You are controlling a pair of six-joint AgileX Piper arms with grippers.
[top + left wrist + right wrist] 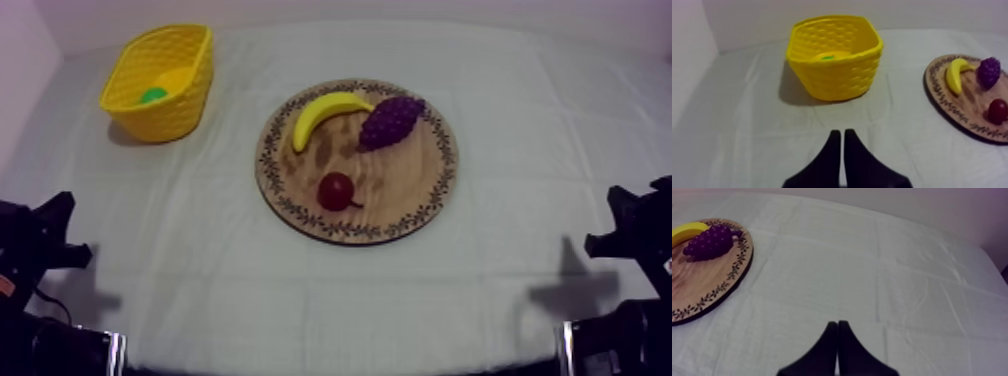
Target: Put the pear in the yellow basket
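Observation:
The green pear lies inside the yellow basket at the table's far left; over the basket's rim a sliver of the pear shows in the basket. The round wooden board in the middle carries a banana, a bunch of grapes and a small red fruit. My left gripper is shut on nothing, its fingers a narrow wedge well short of the basket. My right gripper is also shut on nothing, over bare cloth to the right of the board.
Both arms are at the table's near corners, the left arm and the right arm. A wall rises behind the table and along its left side. Bare cloth lies between the board and each arm.

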